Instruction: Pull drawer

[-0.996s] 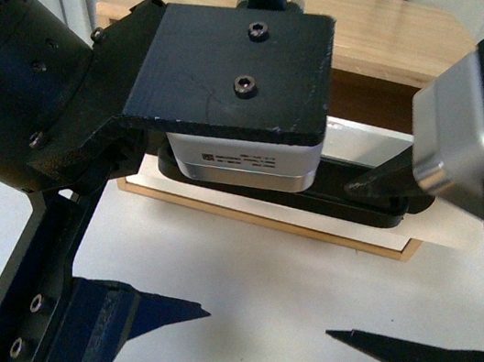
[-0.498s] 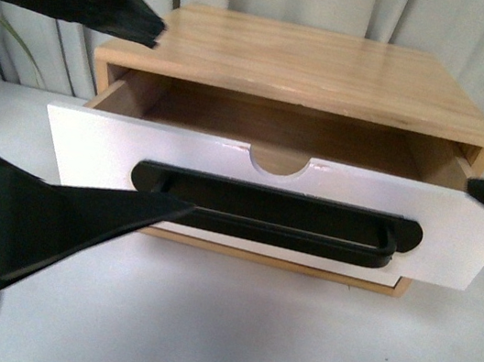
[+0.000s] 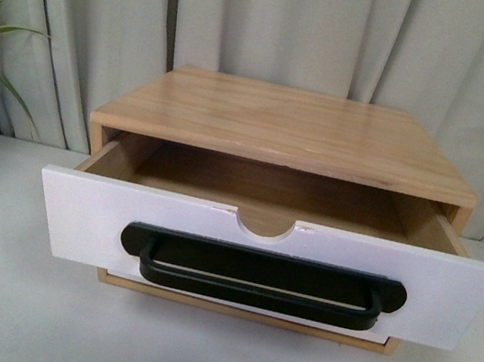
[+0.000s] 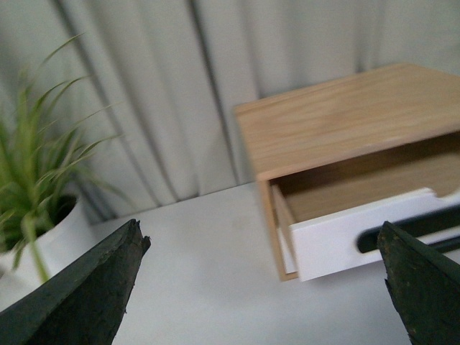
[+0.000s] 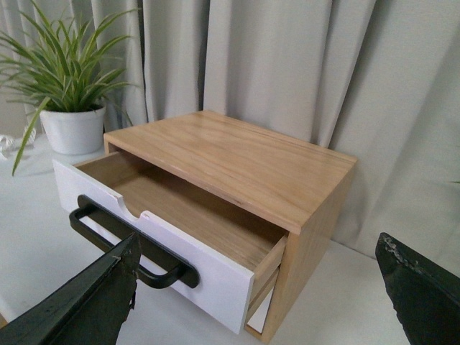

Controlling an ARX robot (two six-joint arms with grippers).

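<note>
Backdrop: pale grey curtains (image 3: 277, 29) hang behind a white table (image 3: 7, 309); a potted plant (image 5: 72, 93) stands at the cabinet's left side.
Left gripper (image 4: 262, 287): released, fingers spread wide with only table between the tips; it grasps nothing and sits well apart from the drawer, which lies toward 2 o'clock of it in its wrist view.
Right gripper (image 5: 259, 302): likewise spread wide and empty, hanging off the cabinet's right front corner, clear of the handle.
Front view: neither arm shows, so both are judged to be parked out of the way.
Drawer (image 3: 267, 250): the upper one, standing pulled out from the wooden cabinet (image 3: 297, 130), its bare wooden inside showing behind the half-round notch.
Handle (image 3: 261, 277): black bar across the white front, nothing touching it.
Lower drawer (image 3: 249, 305): a sliver of plain white front, closed, under the open one.
Task standing: judged done, since the drawer is out and both claws are let go.
</note>
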